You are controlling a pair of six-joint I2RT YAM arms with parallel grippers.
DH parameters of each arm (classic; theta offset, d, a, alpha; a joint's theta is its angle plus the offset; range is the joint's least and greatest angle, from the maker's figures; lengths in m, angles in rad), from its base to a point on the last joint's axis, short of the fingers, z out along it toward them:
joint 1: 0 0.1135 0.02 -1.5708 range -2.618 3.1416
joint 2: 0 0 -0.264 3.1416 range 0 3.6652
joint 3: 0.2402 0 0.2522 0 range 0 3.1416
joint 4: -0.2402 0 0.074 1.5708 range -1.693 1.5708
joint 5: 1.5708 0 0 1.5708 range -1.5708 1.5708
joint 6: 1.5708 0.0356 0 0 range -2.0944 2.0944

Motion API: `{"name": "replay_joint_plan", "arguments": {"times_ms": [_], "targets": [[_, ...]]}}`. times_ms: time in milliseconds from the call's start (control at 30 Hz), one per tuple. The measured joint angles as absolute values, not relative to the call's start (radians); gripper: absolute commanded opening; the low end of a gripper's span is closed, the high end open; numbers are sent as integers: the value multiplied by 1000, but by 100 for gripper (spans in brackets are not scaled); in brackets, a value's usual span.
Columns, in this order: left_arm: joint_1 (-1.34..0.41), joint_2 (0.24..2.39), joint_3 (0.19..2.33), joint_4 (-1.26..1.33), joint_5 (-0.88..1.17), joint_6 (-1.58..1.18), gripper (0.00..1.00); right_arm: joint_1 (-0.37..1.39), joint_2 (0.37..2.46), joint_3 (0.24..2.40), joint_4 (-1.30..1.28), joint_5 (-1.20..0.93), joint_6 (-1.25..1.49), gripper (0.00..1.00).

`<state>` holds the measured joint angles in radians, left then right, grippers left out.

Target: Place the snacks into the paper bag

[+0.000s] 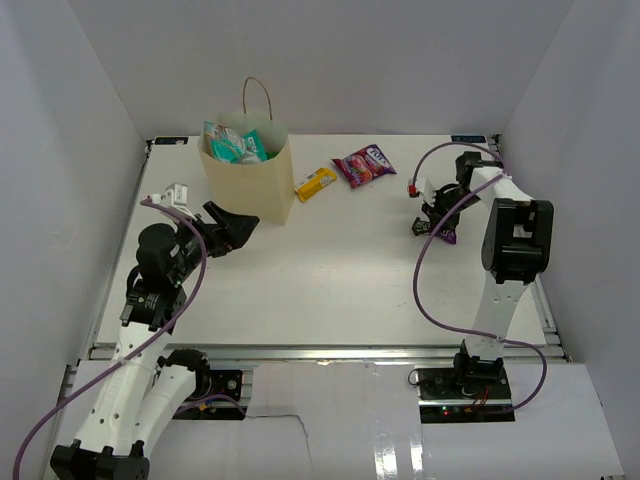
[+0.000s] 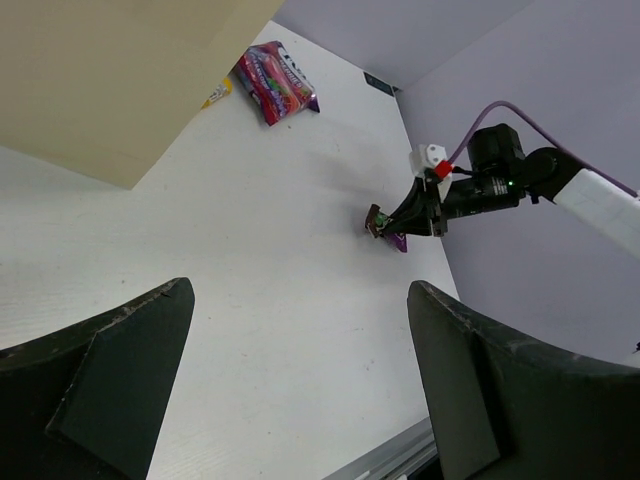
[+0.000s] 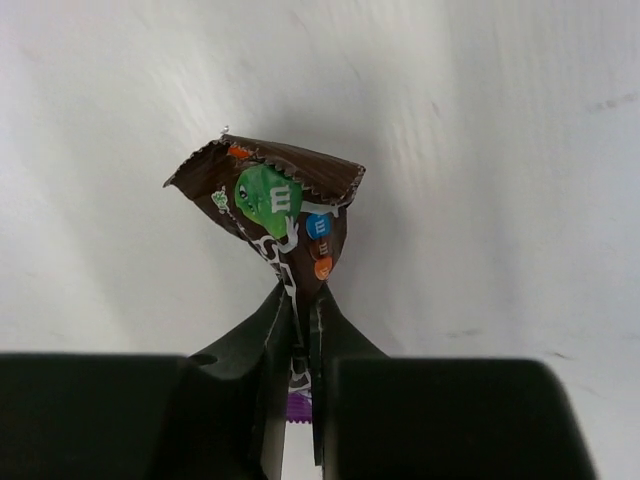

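The cream paper bag stands upright at the back left, with teal and green packets showing in its mouth. Just right of it lie a small yellow bar and a pink-magenta packet. My right gripper is shut on the dark brown candy pack, pinched thin between its fingers, low over the table at the right. The left wrist view also shows that candy pack and the pink-magenta packet. My left gripper hangs open and empty beside the paper bag's near left corner.
White walls close in the table on three sides. A metal rail runs along the near edge. The right arm's purple cable loops over the table's right side.
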<state>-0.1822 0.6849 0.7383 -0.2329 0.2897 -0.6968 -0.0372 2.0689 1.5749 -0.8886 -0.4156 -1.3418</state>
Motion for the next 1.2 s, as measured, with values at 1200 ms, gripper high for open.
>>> {"name": "replay_joint_plan", "arguments": {"times_ms": [1200], "targets": [[-182,493,561,-228,289,-787,98,769,2235,2135,419,65,-6,16]]}}
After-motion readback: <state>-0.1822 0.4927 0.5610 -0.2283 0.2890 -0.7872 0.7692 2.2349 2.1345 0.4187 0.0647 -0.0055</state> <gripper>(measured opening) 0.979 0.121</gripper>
